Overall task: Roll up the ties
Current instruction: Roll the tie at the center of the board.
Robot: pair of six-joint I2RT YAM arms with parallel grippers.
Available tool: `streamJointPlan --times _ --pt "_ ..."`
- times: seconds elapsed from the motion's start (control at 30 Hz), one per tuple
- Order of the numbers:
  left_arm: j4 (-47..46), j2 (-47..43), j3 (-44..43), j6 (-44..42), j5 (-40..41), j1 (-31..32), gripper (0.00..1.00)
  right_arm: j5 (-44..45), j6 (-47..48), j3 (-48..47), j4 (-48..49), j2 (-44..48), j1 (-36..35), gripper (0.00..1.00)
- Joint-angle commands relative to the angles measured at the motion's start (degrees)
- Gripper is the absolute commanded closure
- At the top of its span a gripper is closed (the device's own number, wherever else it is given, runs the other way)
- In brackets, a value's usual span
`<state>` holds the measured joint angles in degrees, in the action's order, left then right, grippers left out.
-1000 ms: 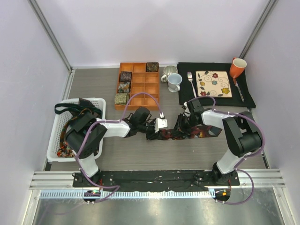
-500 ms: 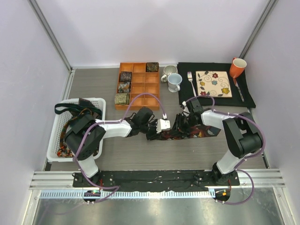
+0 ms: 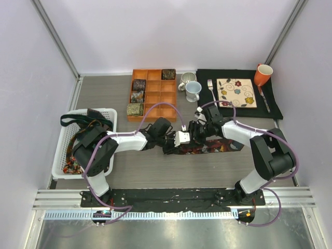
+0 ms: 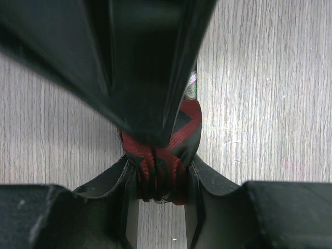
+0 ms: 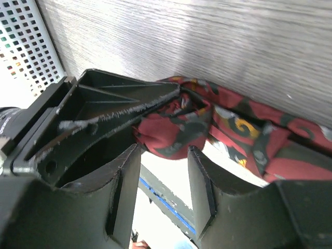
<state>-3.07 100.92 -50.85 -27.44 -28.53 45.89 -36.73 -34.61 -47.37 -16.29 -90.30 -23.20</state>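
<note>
Left gripper (image 4: 160, 181) clamps the rolled end of the maroon tie (image 4: 174, 148). Right gripper (image 5: 163, 153), fingers apart, crowds that roll. Beyond the tie stands an orange tray (image 3: 154, 98).

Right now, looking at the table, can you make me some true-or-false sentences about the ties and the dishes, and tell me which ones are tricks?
1. The left gripper is pinching a rolled-up bit of the maroon tie. True.
2. The orange mug sits in the white basket. False: it stands on the far right corner of the black placemat.
3. Four rolled ties sit in the orange tray. True.
4. The fork lies on top of the plate. False: it lies beside the plate, on the placemat.
5. The white basket holds nothing. False: loose ties are piled in it.
</note>
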Motion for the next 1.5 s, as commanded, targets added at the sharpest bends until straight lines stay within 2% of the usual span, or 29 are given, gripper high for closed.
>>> streamJointPlan --times 0.0,0.1,0.17,0.2,0.27,0.3,0.37,0.47,0.53,0.57,0.67,0.9,1.23,1.47 --pt "5.8 3.1 0.6 -0.4 3.6 0.3 0.78 -0.1 -0.8 -3.6 3.0 -3.4 -1.7 0.53" --pt "6.0 2.9 0.5 -0.4 3.6 0.3 0.78 0.7 0.1 -4.2 3.2 -5.7 -2.2 0.57" --pt "6.1 3.0 0.3 -0.5 3.7 0.3 0.78 1.7 1.5 -4.2 2.5 -6.3 -2.3 0.65" --pt "6.4 2.9 0.3 -0.5 3.7 0.3 0.78 2.2 2.0 -4.4 2.0 -6.5 -2.3 0.79" --pt "6.6 2.9 0.1 -0.6 3.7 0.3 0.77 3.8 4.5 -5.0 -0.6 -7.3 -2.3 0.9" --pt "6.7 2.8 0.0 -0.5 3.7 0.3 0.76 4.4 5.3 -5.3 -1.5 -7.7 -2.3 0.99" --pt "6.7 2.7 -0.3 -0.6 3.6 0.2 0.73 6.0 6.8 -5.4 -3.6 -8.6 -2.2 0.99" --pt "6.7 2.0 -1.3 -0.1 3.5 0.2 0.52 8.1 7.7 -5.0 -5.1 -9.6 -2.2 0.99" --pt "6.0 1.0 -1.8 2.2 3.1 -0.4 0.45 9.7 8.1 -4.3 -5.4 -10.0 -2.0 0.99" --pt "5.4 0.7 -2.4 2.9 2.1 -0.4 0.36 10.3 8.2 -4.0 -5.6 -10.2 -2.1 0.99" --pt "3.3 -1.7 -2.4 5.7 0.6 -0.5 0.24 12.4 8.8 -2.8 -5.5 -10.2 -1.8 0.99" --pt "-2.9 -5.6 -1.0 12.1 -2.2 -0.5 0.17 17.3 10.0 -1.0 -6.7 -8.3 -1.5 0.99" --pt "-4.8 -5.5 0.1 16.3 -2.3 -0.8 0.17 21.4 10.4 2.1 -8.6 -3.8 -1.5 0.99" --pt "-8.5 -3.0 0.1 20.1 -3.9 -0.8 0.17 22.8 10.4 2.6 -8.2 -4.4 -1.8 0.99"
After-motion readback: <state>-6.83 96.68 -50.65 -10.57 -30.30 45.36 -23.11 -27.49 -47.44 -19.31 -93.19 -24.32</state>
